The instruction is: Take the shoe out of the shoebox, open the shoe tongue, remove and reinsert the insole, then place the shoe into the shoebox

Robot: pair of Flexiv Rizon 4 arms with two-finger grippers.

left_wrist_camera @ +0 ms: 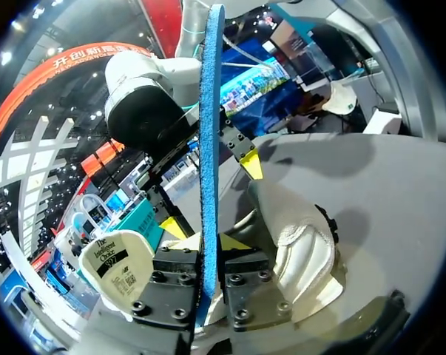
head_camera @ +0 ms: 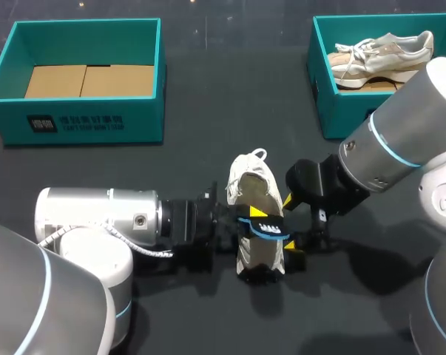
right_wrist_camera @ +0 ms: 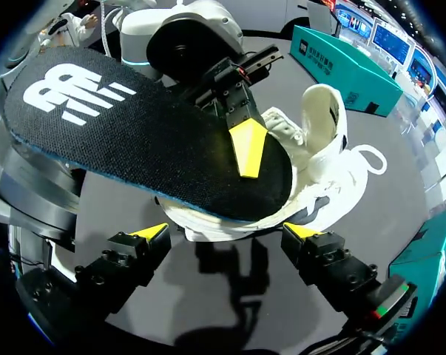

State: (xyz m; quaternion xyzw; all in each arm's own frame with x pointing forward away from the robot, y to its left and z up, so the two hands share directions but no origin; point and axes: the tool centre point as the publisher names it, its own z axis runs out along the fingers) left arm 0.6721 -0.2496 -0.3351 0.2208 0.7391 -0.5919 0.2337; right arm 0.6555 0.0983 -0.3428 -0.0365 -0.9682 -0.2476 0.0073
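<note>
shoe (head_camera: pixel 254 185) centre | insole (right_wrist_camera: pixel 134 140) over it (clamped in left gripper (left_wrist_camera: pixel 204 233)) | right gripper (right_wrist_camera: pixel 226 231) at shoe's right | left box (head_camera: pixel 82 118) far left | right box (head_camera: pixel 322 89) far right, second shoe (head_camera: pixel 382 55) inside

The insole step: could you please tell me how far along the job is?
Done: the shoe is out on the table, tongue lifted. In hand: the left fingers pinch the insole over the shoe's opening; the right fingers stand open beside it. Left: seating the insole, then putting the shoe into a box.

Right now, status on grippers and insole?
Left gripper shut on insole, one end over the shoe opening. Right gripper open, shoe just ahead of it. Nothing seen in the way.
</note>
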